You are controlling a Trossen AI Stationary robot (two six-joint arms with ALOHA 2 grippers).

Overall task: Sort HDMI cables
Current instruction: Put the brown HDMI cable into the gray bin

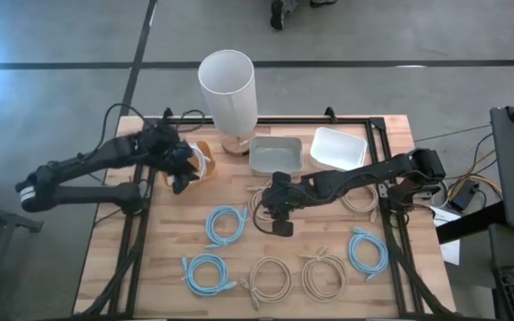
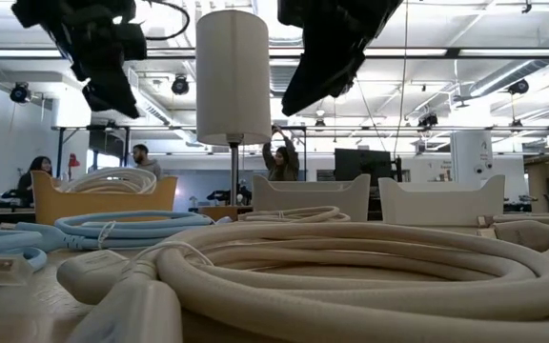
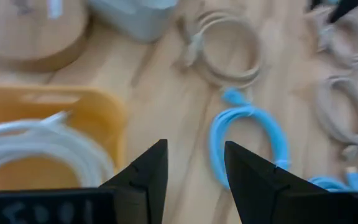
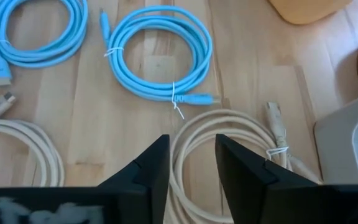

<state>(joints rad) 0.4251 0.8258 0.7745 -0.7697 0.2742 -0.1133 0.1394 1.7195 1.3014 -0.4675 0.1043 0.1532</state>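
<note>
Coiled HDMI cables lie flat on the wooden table. Light blue coils (image 1: 226, 223) (image 1: 208, 272) (image 1: 367, 251) and beige coils (image 1: 270, 278) (image 1: 324, 275) (image 1: 360, 198) are spread over its near half. A white coil (image 3: 36, 146) rests inside the orange tray (image 3: 107, 109). My left gripper (image 3: 194, 180) hangs open beside that tray, with nothing between its fingers. My right gripper (image 4: 188, 168) is open above a beige coil (image 4: 241, 134) near the table's middle. In the low view it (image 2: 332, 48) stands well above the table.
A tall white cylinder (image 1: 227, 89) stands on a wooden base at the far edge. To its right sit a grey tray (image 1: 275, 154) and a white tray (image 1: 337, 147). People show in the room beyond the table in the low view.
</note>
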